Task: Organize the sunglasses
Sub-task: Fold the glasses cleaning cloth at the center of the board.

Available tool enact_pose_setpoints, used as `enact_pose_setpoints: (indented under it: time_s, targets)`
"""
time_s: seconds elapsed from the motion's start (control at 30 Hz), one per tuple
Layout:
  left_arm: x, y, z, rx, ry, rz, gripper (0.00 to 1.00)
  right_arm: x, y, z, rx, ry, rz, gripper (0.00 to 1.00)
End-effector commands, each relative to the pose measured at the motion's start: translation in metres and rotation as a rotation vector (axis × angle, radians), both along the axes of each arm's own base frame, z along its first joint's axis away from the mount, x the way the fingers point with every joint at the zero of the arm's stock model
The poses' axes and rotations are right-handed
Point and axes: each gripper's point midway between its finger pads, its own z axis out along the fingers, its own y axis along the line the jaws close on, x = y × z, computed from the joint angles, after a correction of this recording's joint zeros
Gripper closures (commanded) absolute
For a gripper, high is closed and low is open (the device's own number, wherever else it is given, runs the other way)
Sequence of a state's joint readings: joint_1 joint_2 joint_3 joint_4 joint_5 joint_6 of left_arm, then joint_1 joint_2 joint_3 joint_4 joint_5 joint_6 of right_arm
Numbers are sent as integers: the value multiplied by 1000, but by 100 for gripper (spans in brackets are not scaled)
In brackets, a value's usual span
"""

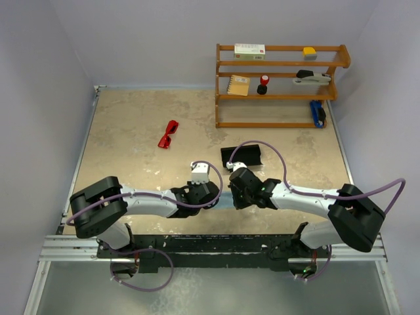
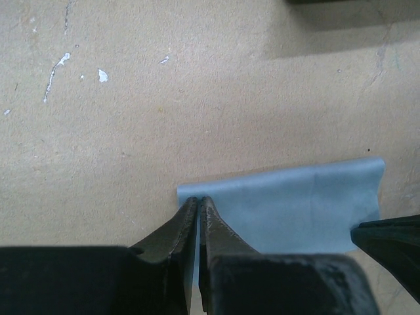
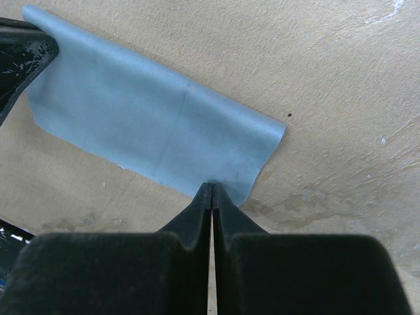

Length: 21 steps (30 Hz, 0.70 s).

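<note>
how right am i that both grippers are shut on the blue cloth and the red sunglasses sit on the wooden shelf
One point is wrong: the red sunglasses lie on the table, left of the wooden shelf, not on it, as the top external view shows. The left gripper and right gripper are shut on the blue cloth.

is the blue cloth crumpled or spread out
Spread out: the blue cloth lies as a smooth sheet on the table, left gripper and right gripper each pinching an edge.
</note>
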<state>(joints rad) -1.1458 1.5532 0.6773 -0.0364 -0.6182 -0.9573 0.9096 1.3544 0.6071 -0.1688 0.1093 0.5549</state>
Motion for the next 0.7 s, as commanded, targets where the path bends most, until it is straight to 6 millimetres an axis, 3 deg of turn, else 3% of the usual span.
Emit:
enact_pose_setpoints:
  time_s: [0.0, 0.23, 0.67]
  targets:
    - [6, -11, 11, -49, -22, 1, 98, -16, -19, -21, -80, 65, 3, 100]
    - [-4, -13, -4, -53, 38, -19, 100, -16, -16, -20, -75, 69, 8, 100]
    - [-31, -12, -6, -68, 89, -36, 100, -16, -15, -22, -78, 74, 10, 100]
